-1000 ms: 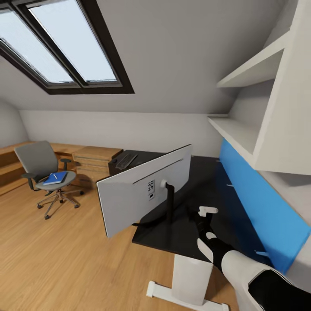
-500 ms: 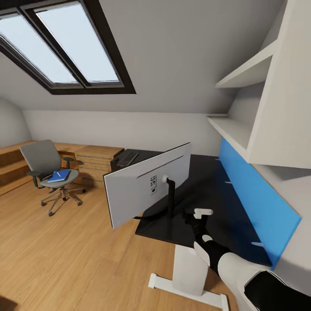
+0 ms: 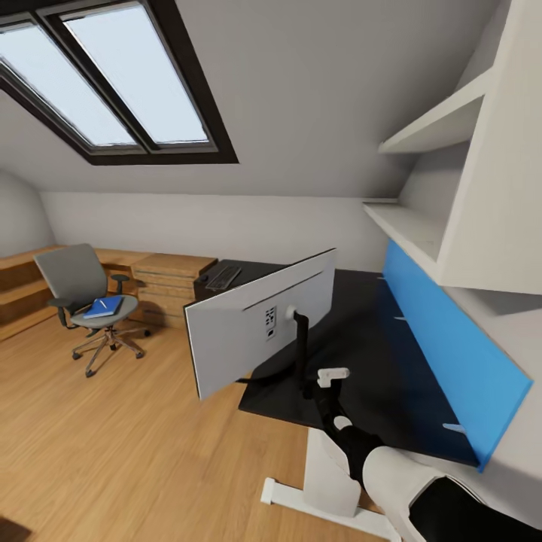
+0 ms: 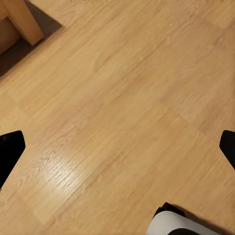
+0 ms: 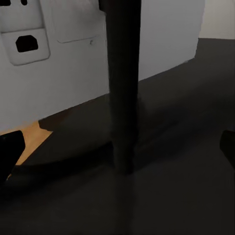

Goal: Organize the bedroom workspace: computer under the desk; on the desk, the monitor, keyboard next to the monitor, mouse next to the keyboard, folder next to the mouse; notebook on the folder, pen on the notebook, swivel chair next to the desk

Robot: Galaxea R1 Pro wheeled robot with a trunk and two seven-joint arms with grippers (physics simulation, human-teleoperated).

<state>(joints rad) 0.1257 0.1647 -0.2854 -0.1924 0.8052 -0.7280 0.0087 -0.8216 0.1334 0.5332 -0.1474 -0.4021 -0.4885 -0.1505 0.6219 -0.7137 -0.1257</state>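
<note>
Head view: the monitor [image 3: 260,324] stands on the near end of the desk [image 3: 376,354], its pale grey back turned toward the camera, its slim black stand [image 3: 301,354] rising from the glossy black top. The right gripper [image 3: 325,385] is above the desk top just beside the stand's foot. In the right wrist view the 2 dark fingertips [image 5: 11,152] sit at opposite edges of the picture, wide apart, with the stand [image 5: 123,88] between them and nothing held; contact with the stand cannot be told. The monitor's rear port panel [image 5: 24,41] shows there too.

The keyboard [image 3: 223,277] lies on the far end of the desk, near the light wooden drawer chest [image 3: 169,282]. The blue back panel [image 3: 444,354] runs along the desk's wall side, under white shelves [image 3: 421,181].

The swivel chair [image 3: 86,301] stands on the plank floor [image 3: 113,436], well apart from the desk, below the skylight [image 3: 105,83]. The blue folder [image 3: 102,306] lies on its seat, with a thin pale stick on top, too small to identify.

Left wrist view: the left gripper [image 4: 117,147] hangs over bare floor, its fingertips [image 4: 10,149] wide apart, empty.
</note>
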